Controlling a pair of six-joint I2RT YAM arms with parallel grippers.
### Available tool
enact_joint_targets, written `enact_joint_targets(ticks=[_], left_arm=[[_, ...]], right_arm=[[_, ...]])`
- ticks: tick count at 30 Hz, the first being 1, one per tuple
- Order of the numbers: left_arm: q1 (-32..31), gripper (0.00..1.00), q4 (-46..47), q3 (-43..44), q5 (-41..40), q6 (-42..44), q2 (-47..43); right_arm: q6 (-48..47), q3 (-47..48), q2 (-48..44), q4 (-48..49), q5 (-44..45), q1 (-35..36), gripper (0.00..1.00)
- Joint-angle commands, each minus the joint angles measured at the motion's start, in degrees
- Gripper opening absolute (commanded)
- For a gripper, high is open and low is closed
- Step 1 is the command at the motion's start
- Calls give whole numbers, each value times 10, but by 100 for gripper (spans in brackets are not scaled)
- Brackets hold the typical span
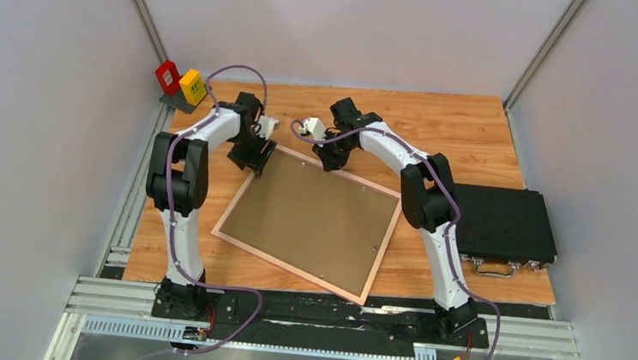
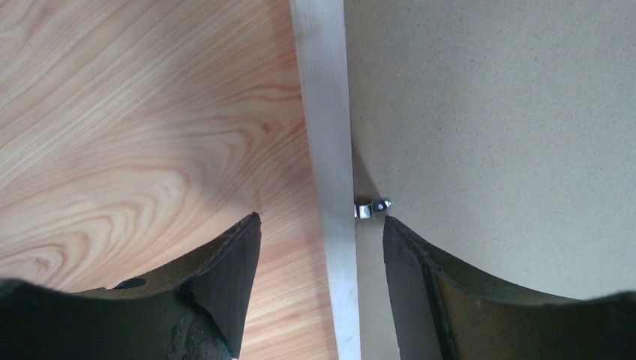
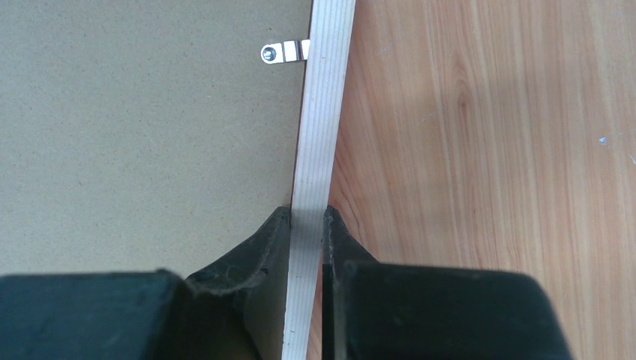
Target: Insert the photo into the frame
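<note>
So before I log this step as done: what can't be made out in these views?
- Photo: in no view; the backing board covers the frame, so whether it's inside can't be told.
- Frame's front: top view, face down on the table.
- Left gripper and right gripper fingertips: top view, masked by their own wrists.
- Black case contents: top view, closed.

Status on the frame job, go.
Left gripper open, astride the frame edge by a clip. Right gripper shut on the frame. Frame back-up, backing board in; photo not in view.
</note>
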Motion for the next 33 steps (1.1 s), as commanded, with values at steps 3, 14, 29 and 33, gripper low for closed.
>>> enact_joint_targets(ticks=[3,14,29,33], left_arm=[[16,70,-16,-3,8,17,-55],[43,58,-17,-28,64,12,-60],[44,56,-4,-45,112,-5,-48],[44,52,6,-45,118,-14,-38]], right_arm=[[-9,-12,9,13,13,5,12],[13,1,-8,14,22,4,39],[71,-46,-91,17,31,-6,47],[95,-57,-115,17,30,-11,49]])
